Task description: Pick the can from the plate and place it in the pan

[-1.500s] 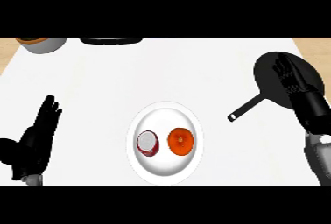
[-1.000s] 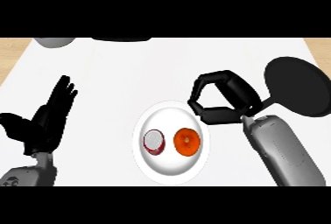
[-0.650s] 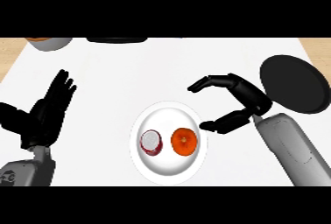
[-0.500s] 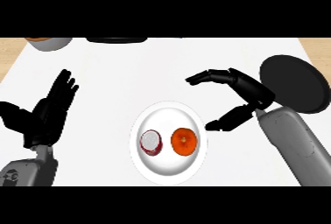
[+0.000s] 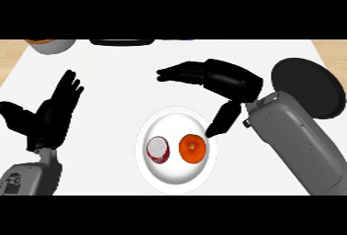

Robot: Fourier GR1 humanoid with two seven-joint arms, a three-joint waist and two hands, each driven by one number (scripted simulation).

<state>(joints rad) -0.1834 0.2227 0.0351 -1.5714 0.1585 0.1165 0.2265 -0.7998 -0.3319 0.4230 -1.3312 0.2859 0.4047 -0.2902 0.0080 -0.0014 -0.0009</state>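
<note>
1. On the round white plate [image 5: 177, 174], the round orange fruit sits beside a dark red can.
2. Just above-right hangs the black right hand [image 5: 220, 82], fingers held together, nearer than the resting left hand [image 5: 51, 114].
3. The round black pan [image 5: 305, 87] lies right.

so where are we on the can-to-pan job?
Nothing moved yet: the dark red-and-white can sits on the white plate beside an orange fruit. In hand: the right hand is open above the plate, thumb near the orange fruit, not gripping. Left: grasp, lift, place in the black pan. Left hand rests open at left.
</note>
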